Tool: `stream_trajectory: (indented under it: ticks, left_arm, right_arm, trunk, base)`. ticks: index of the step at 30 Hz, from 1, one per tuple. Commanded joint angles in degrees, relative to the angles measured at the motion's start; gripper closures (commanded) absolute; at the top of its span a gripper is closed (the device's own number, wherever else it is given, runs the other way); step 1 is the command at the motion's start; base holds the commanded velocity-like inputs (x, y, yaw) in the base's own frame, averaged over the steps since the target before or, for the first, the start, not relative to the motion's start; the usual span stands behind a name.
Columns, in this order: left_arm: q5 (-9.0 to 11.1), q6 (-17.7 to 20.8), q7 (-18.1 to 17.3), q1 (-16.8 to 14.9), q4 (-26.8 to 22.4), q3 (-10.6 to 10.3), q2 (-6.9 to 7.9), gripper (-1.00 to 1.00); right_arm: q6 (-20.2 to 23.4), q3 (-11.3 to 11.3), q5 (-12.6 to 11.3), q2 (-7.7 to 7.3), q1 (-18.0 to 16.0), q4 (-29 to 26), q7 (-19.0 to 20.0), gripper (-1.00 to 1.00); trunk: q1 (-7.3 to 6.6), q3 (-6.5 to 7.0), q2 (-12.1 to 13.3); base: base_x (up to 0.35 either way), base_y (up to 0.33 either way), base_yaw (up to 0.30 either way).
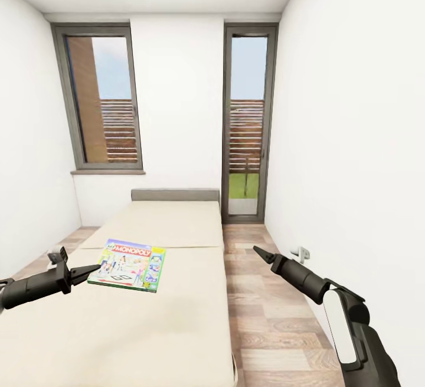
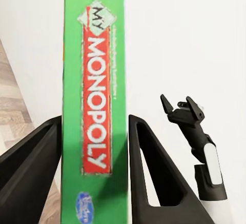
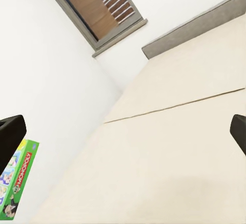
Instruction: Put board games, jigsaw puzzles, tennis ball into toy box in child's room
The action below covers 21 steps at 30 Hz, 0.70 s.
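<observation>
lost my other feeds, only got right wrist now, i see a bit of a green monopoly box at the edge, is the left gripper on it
Observer: Yes. In the left wrist view the left gripper has a finger on each side of the green Monopoly box, its spine standing between them.

Operator: is it still on the bed or lifted

Observer: In the head view the box looks held slightly above the bed, gripped at its left edge, though whether its far side touches the mattress is hard to tell.

Operator: where's my right arm then

Observer: The right gripper is out over the wooden floor to the right of the bed, holding nothing, jaws open.
</observation>
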Motion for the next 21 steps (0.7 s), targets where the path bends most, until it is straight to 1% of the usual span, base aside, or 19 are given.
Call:
stream_trajectory:
  ticks: [1,12,21]
  left_arm:
    - [0.0,0.6,-0.15,-0.03,0.01,-0.02,0.0,1.0]
    - [0.02,0.6,-0.03,-0.03,0.09,-0.07,-0.12,1.0]
    - [-0.02,0.6,-0.03,-0.03,0.1,-0.12,0.12,1.0]
  right_arm:
    - [0.39,-0.18,-0.14,0.06,-0.06,-0.03,0.17,-1.0]
    - [0.44,-0.43,-0.19,-0.04,-0.06,-0.1,0.14,-1.0]
    - [0.42,-0.55,-0.31,0.04,-0.06,0.12,-0.07,-1.0]
  trunk:
    - [-0.23,0.11,0.37]
    - [-2.64,2.06,4.79]
    - [-4.62,3.13,8.39]
  base:
    - [0.0,0.0,0.0]
    - [0.0,0.0,0.0]
    - [0.0,0.0,0.005]
